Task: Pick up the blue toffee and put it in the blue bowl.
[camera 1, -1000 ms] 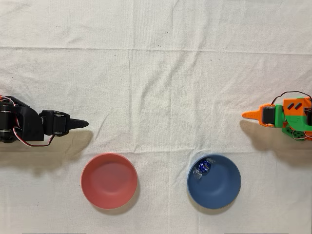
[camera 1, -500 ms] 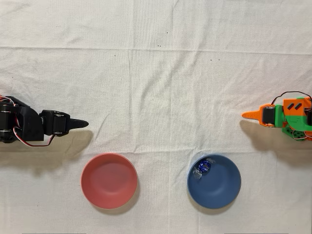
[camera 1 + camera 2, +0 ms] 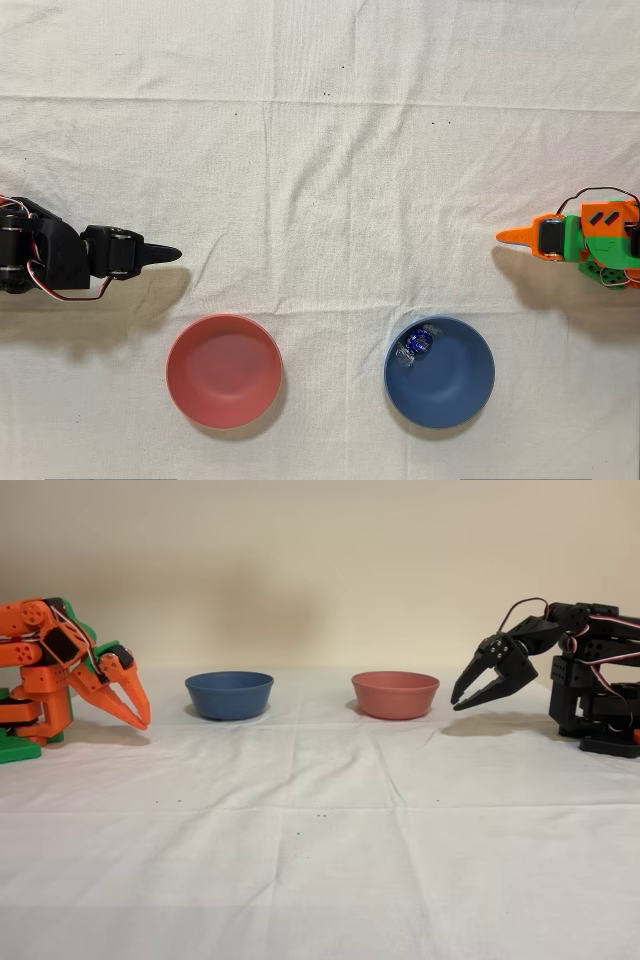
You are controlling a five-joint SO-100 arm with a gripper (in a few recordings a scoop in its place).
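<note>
Since the blue toffee [image 3: 423, 340] already lies inside the blue bowl [image 3: 450, 385], resting against the inner wall on the bowl's upper-left side in the overhead view, the task looks finished as far as these pictures show. Its shiny foil and clear twisted ends sit below the rim, and from the fixed view the bowl's wall hides it.

Taking the blue bowl as the landmark: the orange arm's tool [image 3: 138, 712] is drawn back well apart from it, to the bowl's left in the fixed view and up and to its right in the overhead view, where its tip [image 3: 512, 237] points across the white cloth-covered surface [image 3: 330, 170]. The tool's two fingers taper to meet at their tips, so it appears closed, and it carries nothing. It hangs near the arm's own base, tips angled down toward the surface.

A pinkish-red bowl [image 3: 223, 371] sits beside the blue bowl, apart from it, and holds nothing. Beyond that one stands the idle black arm [image 3: 560, 670].

By my judgement nothing is left to do: the candy is delivered and the arm is parked.
</note>
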